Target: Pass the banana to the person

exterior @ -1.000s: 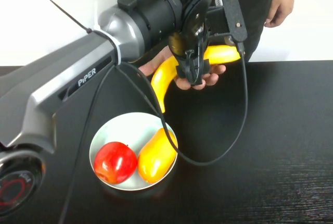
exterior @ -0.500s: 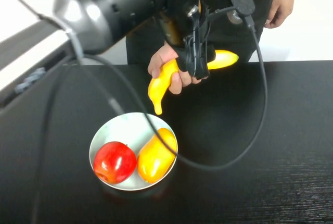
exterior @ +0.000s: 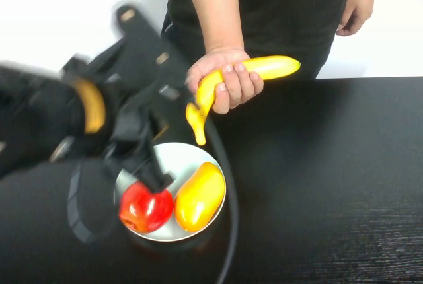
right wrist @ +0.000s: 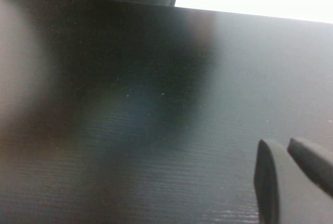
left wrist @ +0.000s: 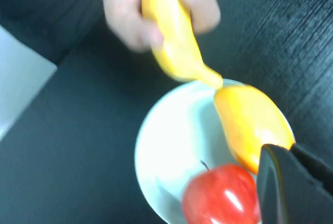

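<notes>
A long, curved, glossy yellow banana (exterior: 232,79) is held in the hand (exterior: 221,80) of the person (exterior: 264,6) standing at the far edge of the black worktop (exterior: 330,178), its lower tip pointing down toward a white plate (exterior: 173,158) holding a red apple (exterior: 145,208) and a plump orange-yellow fruit (exterior: 199,197). The left gripper (exterior: 155,181), blurred, hangs over the apple, holding nothing; how far it is open cannot be told. The right gripper (right wrist: 291,182) hovers low over bare worktop, fingers close together, empty.

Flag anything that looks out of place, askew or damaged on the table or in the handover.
Nothing stands out. The person's hand holds the banana above the table. The apple and mango sit on the plate. The left gripper hovers over the plate, empty. The right gripper sits low over bare table.
</notes>
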